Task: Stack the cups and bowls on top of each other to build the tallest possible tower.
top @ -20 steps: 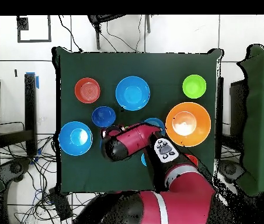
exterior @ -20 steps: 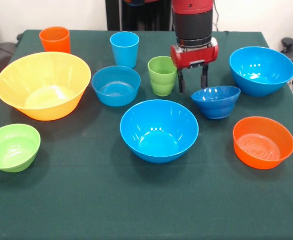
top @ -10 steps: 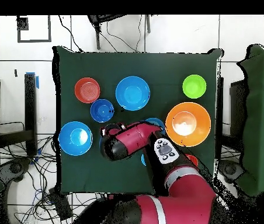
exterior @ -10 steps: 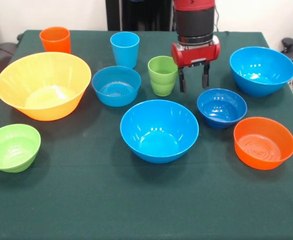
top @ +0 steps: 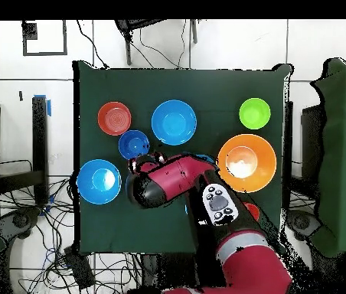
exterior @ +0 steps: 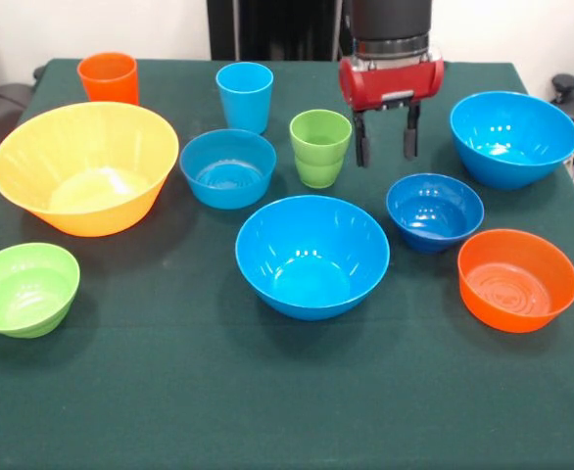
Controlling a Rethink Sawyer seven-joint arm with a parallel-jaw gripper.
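My gripper (exterior: 386, 147) is open and empty. It hangs above the table between the lime green cup (exterior: 320, 147) and a large bright blue bowl (exterior: 513, 137), behind the small dark blue bowl (exterior: 434, 211). The orange cup (exterior: 108, 77) and light blue cup (exterior: 245, 95) stand at the far side. The yellow-orange bowl (exterior: 84, 166), medium light blue bowl (exterior: 227, 166), second large blue bowl (exterior: 311, 255), orange bowl (exterior: 516, 278) and lime green bowl (exterior: 24, 288) all stand apart. No tower shows. In the overhead view the arm (top: 176, 184) hides the cups.
The dark green cloth-covered table (exterior: 218, 411) has bare room along its near edge. The robot's black pedestal (exterior: 267, 29) stands behind the far edge. Cables and equipment lie on the floor around the table in the overhead view.
The dark blue bowl, tilted by the gripper a second ago, now sits flat, nearer the orange bowl. The gripper has risen and shifted slightly right.
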